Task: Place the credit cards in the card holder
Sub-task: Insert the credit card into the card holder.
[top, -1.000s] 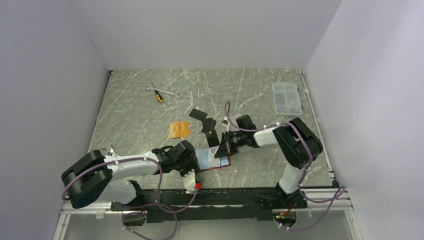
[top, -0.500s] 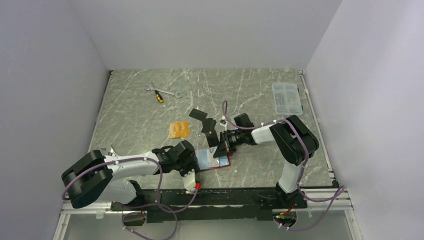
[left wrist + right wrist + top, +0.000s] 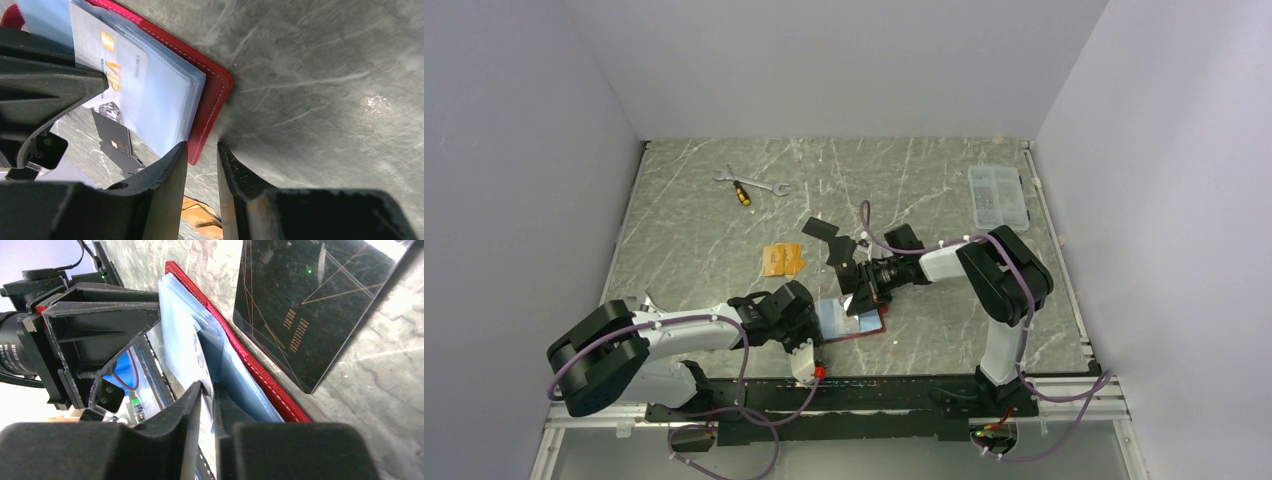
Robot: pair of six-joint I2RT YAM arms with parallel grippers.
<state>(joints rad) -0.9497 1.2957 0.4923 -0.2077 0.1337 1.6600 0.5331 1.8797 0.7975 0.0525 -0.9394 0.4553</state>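
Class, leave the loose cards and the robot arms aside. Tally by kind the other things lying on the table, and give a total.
wrench: 1
screwdriver: 1
clear box: 1
card holder: 1
Total: 4

Grey marbled table (image 3: 694, 250). Holds a wrench (image 3: 769, 187) and screwdriver (image 3: 741, 193) at upper left, a clear compartment box (image 3: 998, 197) at upper right. Carries orange cards (image 3: 782, 259) and black cards (image 3: 821, 228) mid-frame, the open red card holder (image 3: 839, 322) just below.
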